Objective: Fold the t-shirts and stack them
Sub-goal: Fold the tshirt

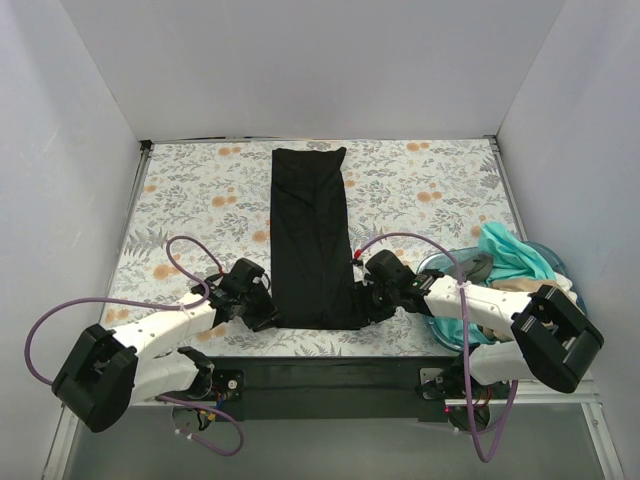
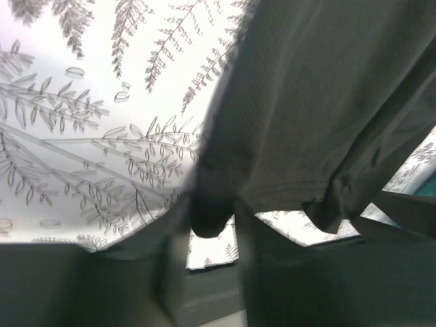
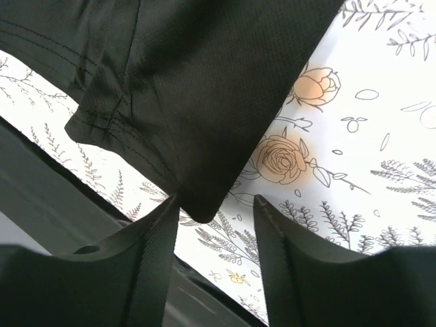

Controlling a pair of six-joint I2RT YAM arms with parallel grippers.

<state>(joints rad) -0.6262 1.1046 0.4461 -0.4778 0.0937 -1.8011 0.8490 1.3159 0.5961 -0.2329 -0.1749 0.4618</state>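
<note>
The black t-shirt [image 1: 310,240] lies on the floral table as a long narrow strip running from far to near. My left gripper [image 1: 268,318] is at its near left corner, and my right gripper [image 1: 362,310] is at its near right corner. In the left wrist view my left gripper [image 2: 211,235] is open, with a corner of the black t-shirt [image 2: 320,102] hanging between its jaws. In the right wrist view my right gripper [image 3: 214,211] is open, with a corner of the black t-shirt [image 3: 204,82] just inside the left jaw. Teal [image 1: 505,250] and tan [image 1: 520,286] t-shirts lie crumpled in the tub.
A translucent blue tub [image 1: 438,268] stands at the right near edge, under my right arm. The dark front rail of the table [image 1: 330,375] runs just on the near side of both grippers. White walls enclose the table on three sides.
</note>
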